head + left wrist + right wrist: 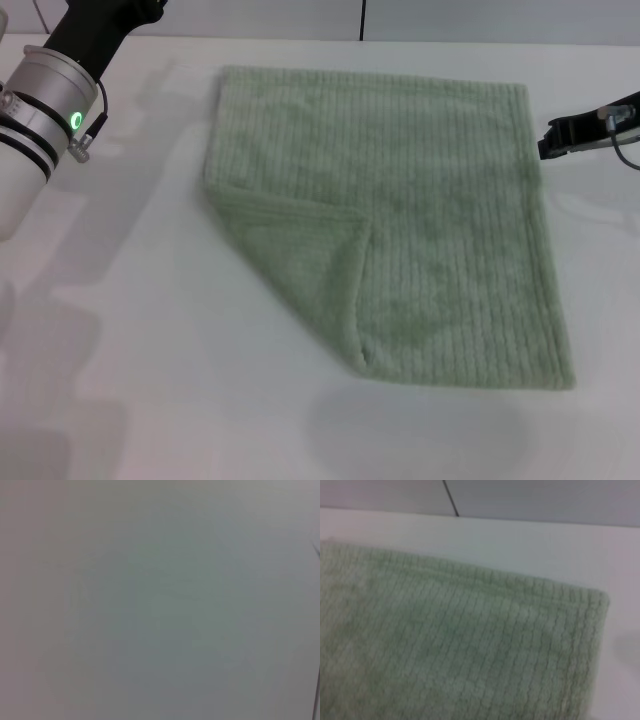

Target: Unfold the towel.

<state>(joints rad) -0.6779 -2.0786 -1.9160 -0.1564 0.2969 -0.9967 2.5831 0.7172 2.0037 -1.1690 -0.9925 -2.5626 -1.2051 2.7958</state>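
The pale sage-green towel lies flat on the white table, its ribbed stripes running front to back. Its front-left corner is folded over onto the cloth as a triangular flap. My right gripper hovers at the right, just beside the towel's far right edge and apart from it. The right wrist view shows the towel's far right corner close up, with its hemmed edge. My left arm is at the far left, clear of the towel, and its gripper is out of view. The left wrist view shows only a blank pale surface.
The table's far edge meets a grey wall with a dark vertical seam just behind the towel. Bare table surface lies left of and in front of the towel.
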